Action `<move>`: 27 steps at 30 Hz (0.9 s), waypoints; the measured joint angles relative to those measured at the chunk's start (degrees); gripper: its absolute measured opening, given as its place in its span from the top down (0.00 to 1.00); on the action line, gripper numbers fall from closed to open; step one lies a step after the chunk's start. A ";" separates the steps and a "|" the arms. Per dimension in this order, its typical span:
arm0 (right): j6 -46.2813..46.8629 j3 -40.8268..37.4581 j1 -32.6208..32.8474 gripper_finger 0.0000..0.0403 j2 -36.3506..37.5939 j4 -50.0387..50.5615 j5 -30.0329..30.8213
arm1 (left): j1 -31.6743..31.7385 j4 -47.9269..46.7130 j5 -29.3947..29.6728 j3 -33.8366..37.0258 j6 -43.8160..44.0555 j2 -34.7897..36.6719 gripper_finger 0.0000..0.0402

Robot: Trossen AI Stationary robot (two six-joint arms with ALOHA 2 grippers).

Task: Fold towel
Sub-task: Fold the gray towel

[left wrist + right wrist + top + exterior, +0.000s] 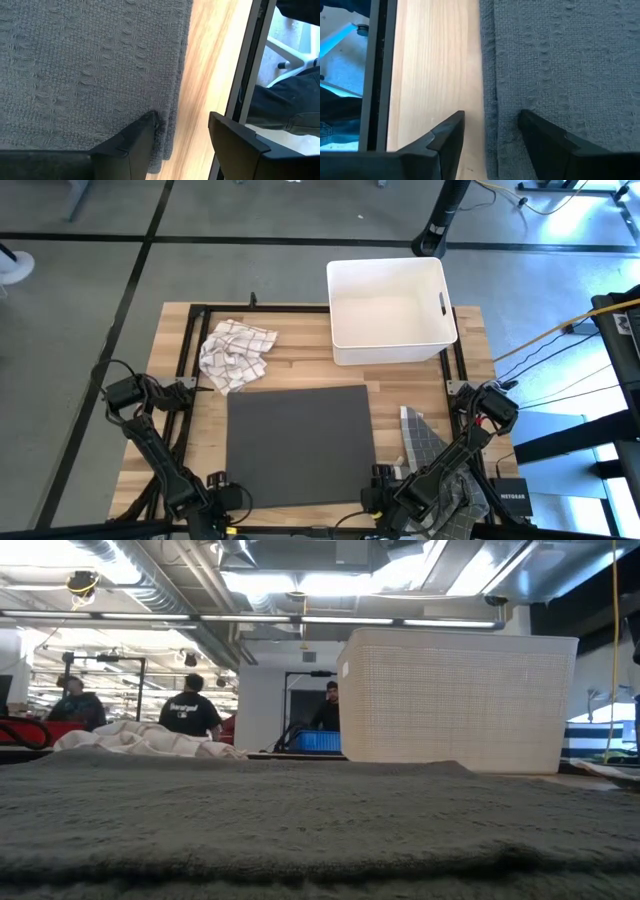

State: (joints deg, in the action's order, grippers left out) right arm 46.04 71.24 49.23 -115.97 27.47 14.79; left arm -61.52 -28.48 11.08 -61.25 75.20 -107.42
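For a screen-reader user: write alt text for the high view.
A dark grey towel lies flat on the wooden table, with the left end effector and right end effector at its two near corners, both open. Behind it sit a crumpled checked cloth and an empty white bin.

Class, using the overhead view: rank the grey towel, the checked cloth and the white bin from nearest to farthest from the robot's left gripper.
Measured from the left gripper, at the table's near edge:
1. Grey towel, spread flat at centre; the gripper sits at its near left corner.
2. Checked cloth, crumpled at the far left.
3. White bin, at the far right.
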 joint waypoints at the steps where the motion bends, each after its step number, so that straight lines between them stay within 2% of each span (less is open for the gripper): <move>1: 0.00 0.00 0.00 0.52 -0.07 0.04 0.06 | 0.00 -0.15 0.24 0.00 0.00 -0.04 0.56; 10: 0.00 0.02 0.00 0.61 -0.18 1.51 1.12 | -0.01 -1.34 6.46 0.84 -5.70 -0.21 0.67; 16: 0.45 -0.01 -0.02 0.66 -0.18 1.86 1.25 | -0.07 -1.55 7.16 0.83 -6.67 -0.95 0.76; 25: 0.68 -0.11 -0.04 0.82 -0.18 2.65 2.29 | -0.29 -1.27 7.12 0.83 -6.64 -0.98 0.97; 27: 0.68 -0.11 -0.13 0.85 -0.16 3.04 1.83 | -0.66 -1.21 7.16 0.83 -6.97 -1.00 0.99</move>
State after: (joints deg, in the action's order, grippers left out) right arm 46.72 71.13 49.10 -116.14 30.51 16.62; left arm -62.18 -29.69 18.24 -60.42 68.23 -108.42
